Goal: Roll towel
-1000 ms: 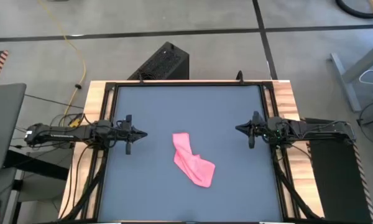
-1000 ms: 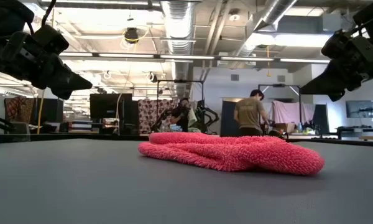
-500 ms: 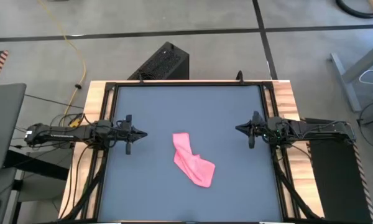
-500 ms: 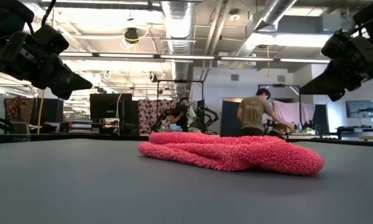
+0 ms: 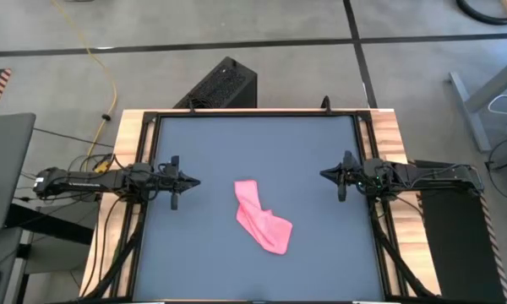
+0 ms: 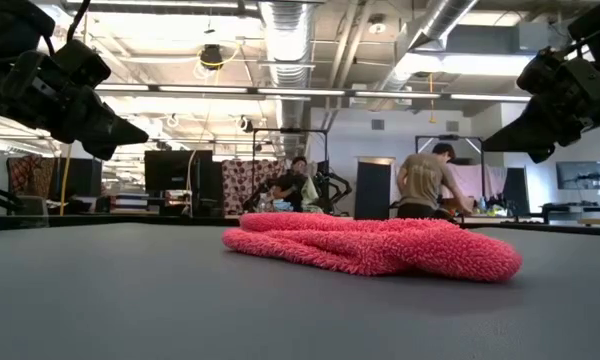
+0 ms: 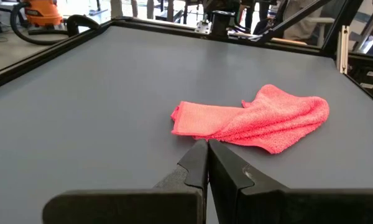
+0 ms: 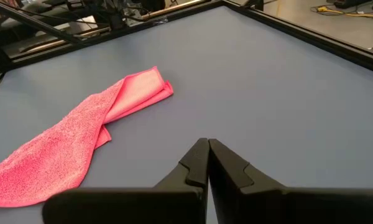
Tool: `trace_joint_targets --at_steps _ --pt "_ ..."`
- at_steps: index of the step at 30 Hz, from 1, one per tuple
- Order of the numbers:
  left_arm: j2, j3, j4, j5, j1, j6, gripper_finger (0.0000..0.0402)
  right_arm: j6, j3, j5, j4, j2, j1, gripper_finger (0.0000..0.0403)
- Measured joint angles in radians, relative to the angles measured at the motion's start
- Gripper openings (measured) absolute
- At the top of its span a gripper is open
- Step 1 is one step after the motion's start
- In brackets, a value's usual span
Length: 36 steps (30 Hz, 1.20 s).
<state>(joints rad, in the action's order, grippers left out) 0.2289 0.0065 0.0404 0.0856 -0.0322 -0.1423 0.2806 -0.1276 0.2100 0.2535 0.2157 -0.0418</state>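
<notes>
Pink towel (image 5: 263, 216) lies crumpled on table (image 5: 220, 143)

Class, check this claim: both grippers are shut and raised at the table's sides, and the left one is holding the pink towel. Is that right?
Not quite. The left gripper holds nothing. The high view shows the towel lying loose on the table, apart from both grippers. The rest stands: the left gripper and the right gripper are shut and raised at the table's sides.

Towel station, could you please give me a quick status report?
Left gripper and right gripper shut, hovering either side. Towel crumpled mid-table, untouched. Nothing in the way.
</notes>
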Motion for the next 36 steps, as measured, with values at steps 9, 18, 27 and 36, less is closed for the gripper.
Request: trace_joint_targets --at_steps 9,18,27,36 --pt "0.000 0.000 0.000 0.000 0.000 0.000 0.0000 0.000 0.000 0.000 0.000 0.000 0.000 0.0038" --pt "0.000 0.000 0.000 0.000 0.000 0.000 0.0000 0.000 0.000 0.000 0.000 0.000 0.000 0.0038" --pt "0.000 0.000 0.015 0.016 0.000 -0.288 0.0000 0.000 0.000 0.000 -0.016 0.000 -0.001 0.0038" --pt "0.000 0.000 0.058 0.109 0.000 -0.312 0.0000 0.112 0.001 0.028 -0.237 0.000 -0.002 0.0038"
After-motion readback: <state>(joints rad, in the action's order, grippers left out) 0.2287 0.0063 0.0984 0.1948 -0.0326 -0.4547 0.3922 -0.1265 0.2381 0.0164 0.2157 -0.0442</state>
